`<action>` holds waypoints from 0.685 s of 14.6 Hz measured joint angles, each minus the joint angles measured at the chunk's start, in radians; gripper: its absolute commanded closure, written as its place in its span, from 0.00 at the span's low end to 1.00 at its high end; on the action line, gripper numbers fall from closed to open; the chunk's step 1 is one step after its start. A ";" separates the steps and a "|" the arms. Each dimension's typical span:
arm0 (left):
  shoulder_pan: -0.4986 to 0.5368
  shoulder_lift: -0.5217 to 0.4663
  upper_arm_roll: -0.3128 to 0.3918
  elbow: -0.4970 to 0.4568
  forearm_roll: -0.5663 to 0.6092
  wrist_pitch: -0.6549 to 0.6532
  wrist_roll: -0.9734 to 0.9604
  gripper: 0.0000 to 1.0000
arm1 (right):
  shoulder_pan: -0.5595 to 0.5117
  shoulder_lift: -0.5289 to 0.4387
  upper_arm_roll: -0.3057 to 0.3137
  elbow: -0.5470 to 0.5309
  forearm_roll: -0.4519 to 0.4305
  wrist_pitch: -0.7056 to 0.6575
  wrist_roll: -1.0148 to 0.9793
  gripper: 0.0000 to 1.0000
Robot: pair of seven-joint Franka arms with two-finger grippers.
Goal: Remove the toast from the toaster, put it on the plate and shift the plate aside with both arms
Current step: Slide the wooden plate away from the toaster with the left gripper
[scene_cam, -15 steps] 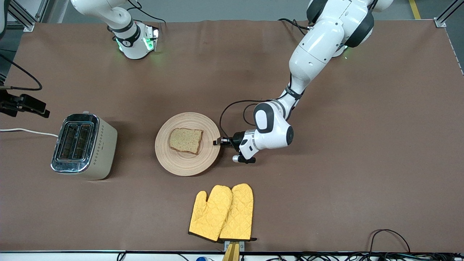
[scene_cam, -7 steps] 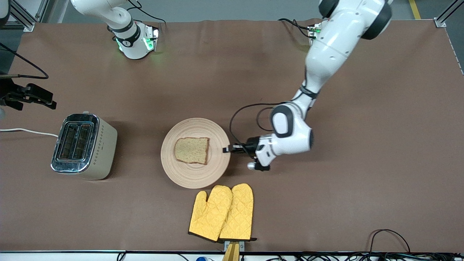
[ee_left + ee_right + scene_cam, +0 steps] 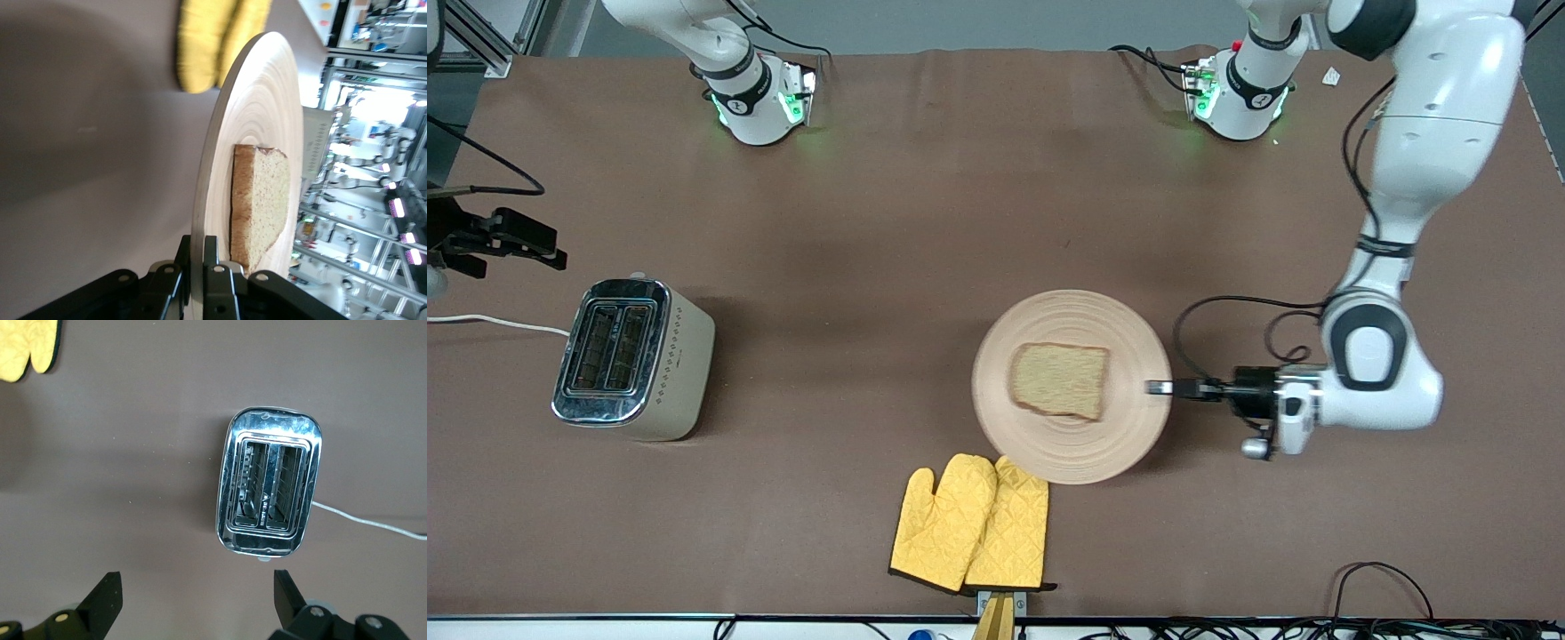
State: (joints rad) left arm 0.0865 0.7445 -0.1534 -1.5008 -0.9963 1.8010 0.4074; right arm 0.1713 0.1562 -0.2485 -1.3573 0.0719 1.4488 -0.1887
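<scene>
The tan wooden plate (image 3: 1072, 427) is held up over mid-table with the toast (image 3: 1059, 380) flat on its middle. My left gripper (image 3: 1158, 388) is shut on the plate's rim at the side toward the left arm's end. In the left wrist view the jaws pinch the plate's edge (image 3: 220, 167), and the toast (image 3: 260, 200) lies just past them. My right gripper (image 3: 195, 595) is open and empty, held high over the table beside the toaster (image 3: 269, 483); in the front view it shows at the edge of the picture (image 3: 498, 240).
The chrome and beige toaster (image 3: 633, 357) stands toward the right arm's end, slots empty, its white cord trailing off. Yellow oven mitts (image 3: 971, 523) lie near the table's front edge, just nearer the camera than the plate, whose rim overlaps them.
My left gripper has carried the plate and toast a long way toward the left arm's end of the table. The right gripper has barely moved.
</scene>
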 measured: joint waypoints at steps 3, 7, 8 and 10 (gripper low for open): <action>0.141 0.001 0.000 -0.004 0.142 -0.049 0.070 1.00 | -0.135 -0.001 0.117 0.000 -0.007 -0.002 -0.022 0.00; 0.310 0.060 0.003 -0.006 0.236 -0.060 0.373 1.00 | -0.136 -0.006 0.128 0.000 -0.018 -0.003 0.027 0.00; 0.341 0.085 0.004 -0.004 0.248 -0.059 0.440 1.00 | -0.135 -0.010 0.126 -0.003 -0.019 -0.005 0.031 0.00; 0.388 0.125 0.002 0.001 0.255 -0.062 0.504 1.00 | -0.131 -0.051 0.121 -0.059 -0.019 0.027 0.037 0.00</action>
State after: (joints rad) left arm 0.4749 0.8696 -0.1510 -1.4999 -0.7411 1.7394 0.9116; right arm 0.0404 0.1050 -0.1271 -1.4165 0.0532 1.4762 -0.1520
